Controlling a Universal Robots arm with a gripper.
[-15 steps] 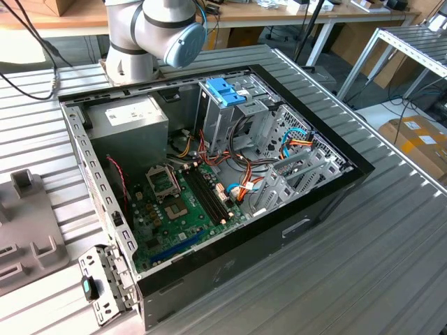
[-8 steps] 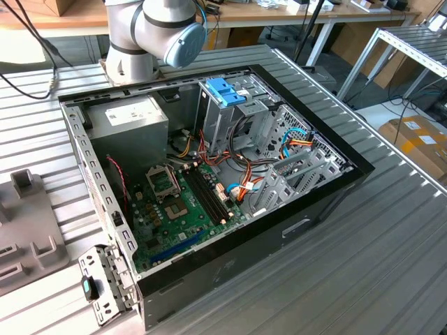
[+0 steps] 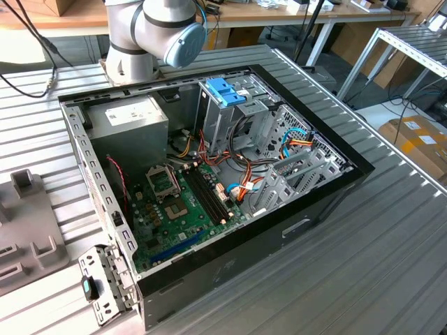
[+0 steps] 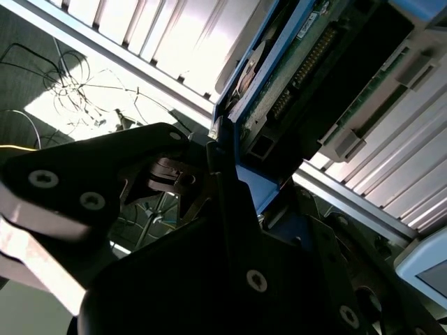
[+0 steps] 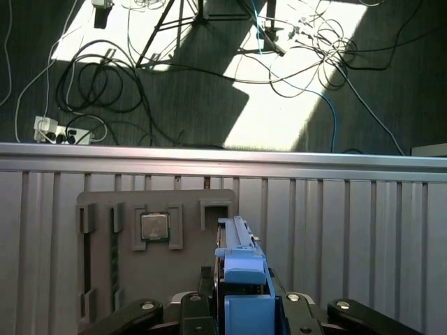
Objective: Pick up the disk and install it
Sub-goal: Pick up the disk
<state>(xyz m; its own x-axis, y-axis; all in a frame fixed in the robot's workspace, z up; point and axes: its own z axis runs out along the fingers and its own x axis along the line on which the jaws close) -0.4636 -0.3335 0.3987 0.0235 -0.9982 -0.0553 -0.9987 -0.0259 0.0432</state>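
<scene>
The pincer (image 5: 241, 310) grips the disk (image 5: 239, 262) on edge; its long axis points straight out beyond the fingertips, towards a grey holder (image 5: 105, 209).

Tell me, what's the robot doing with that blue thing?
The robot's gripper is clamped on the disk, holding it on edge above a grey tray on the ribbed metal table. The open computer case sits on that table, and the disk is not in it yet.
</scene>
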